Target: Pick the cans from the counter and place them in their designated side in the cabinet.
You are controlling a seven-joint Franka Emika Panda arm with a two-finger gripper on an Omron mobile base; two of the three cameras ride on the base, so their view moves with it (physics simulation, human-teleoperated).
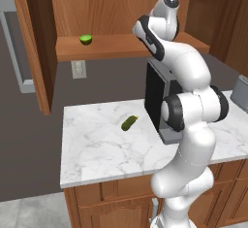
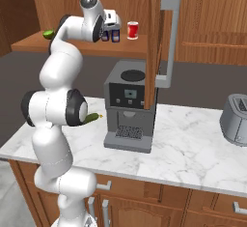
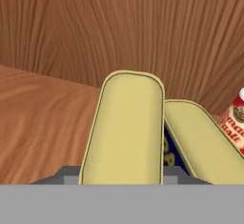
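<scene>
Two squat dark-blue cans with yellow tops sit side by side on the reddish-brown wooden cabinet's plank shelf, just left of a red-and-white can. The hand of the white arm is up at the shelf, right over the left blue can; in the hand view that can's yellow top sits straight ahead between the fingers, the second blue can touching or just beside it on the right, red-and-white can at the far right edge. Hand looks closed narrow on the left blue can; whether the can rests on the shelf or is lifted, can't tell. A half lime lies on the shelf far left. Below, the white grey-veined marble bench carries an elongated green pickle, a grey and black coffee machine and a grey toaster at far right. The tall wooden cabinet door stands open in front of the coffee machine.
</scene>
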